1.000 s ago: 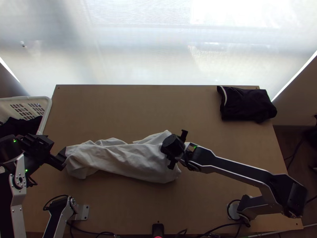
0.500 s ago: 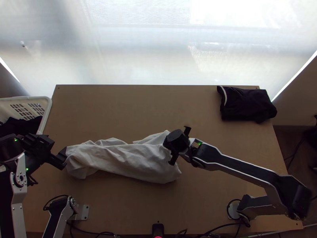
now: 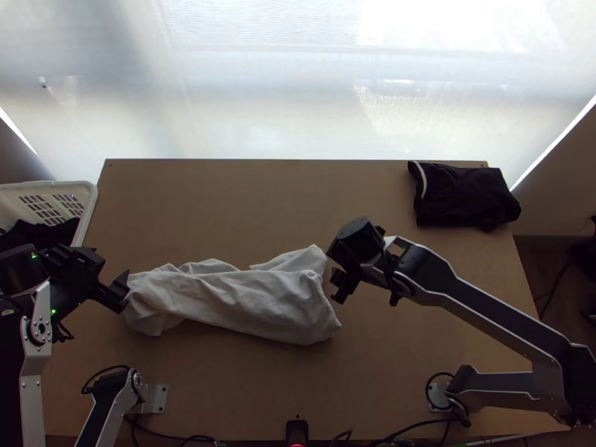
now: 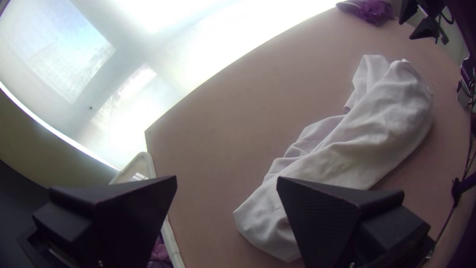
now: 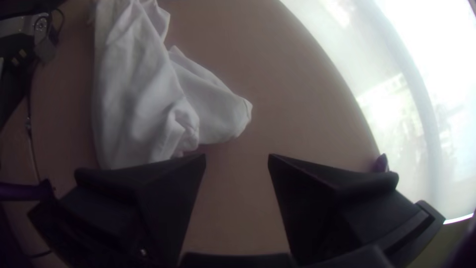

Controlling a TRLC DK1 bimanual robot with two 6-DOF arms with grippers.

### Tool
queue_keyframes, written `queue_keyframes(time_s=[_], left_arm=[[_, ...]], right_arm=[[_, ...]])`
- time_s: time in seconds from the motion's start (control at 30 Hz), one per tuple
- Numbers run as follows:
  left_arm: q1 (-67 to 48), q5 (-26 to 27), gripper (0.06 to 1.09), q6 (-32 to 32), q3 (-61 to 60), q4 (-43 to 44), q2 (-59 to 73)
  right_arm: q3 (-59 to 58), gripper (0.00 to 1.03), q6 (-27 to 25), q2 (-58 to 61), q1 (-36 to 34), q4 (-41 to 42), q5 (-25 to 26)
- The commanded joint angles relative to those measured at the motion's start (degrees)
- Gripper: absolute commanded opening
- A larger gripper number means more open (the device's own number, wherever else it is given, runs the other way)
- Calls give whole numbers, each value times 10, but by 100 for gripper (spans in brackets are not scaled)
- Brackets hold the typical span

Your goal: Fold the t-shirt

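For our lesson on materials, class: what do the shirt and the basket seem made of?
Shirt: matt woven or knit fabric, perhaps cotton, as its soft wrinkles suggest. Basket: probably smooth moulded plastic, given its rounded rim and slotted wall.

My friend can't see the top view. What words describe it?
A white t-shirt lies bunched on a wooden table, the left gripper at one end, the right gripper near the other. A dark cloth lies at the far right, a white basket at the left.

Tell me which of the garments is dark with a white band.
The dark bundle at the far right corner of the table: a white band edges it. The dark cloth in the basket shows none; the t-shirt is white.
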Motion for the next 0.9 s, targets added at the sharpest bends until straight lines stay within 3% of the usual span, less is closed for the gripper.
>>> queue_keyframes(time_s=[0.0, 0.2, 0.27, 0.6, 0.87], left_arm=[[-9, -3, 104, -3, 1, -2, 4], [-9, -3, 104, -1, 2, -2, 4], [-9, -3, 104, 0, 2, -2, 4], [-8, -3, 104, 8, 7, -4, 5], [-9, -3, 104, 9, 9, -4, 5]], right_arm=[[91, 81, 86, 54, -30, -101, -141], [158, 81, 117, 118, -86, -134, -284], [177, 88, 120, 142, -101, -155, -318], [178, 91, 157, 163, -109, -193, -405], [164, 91, 152, 189, -94, -195, -430]])
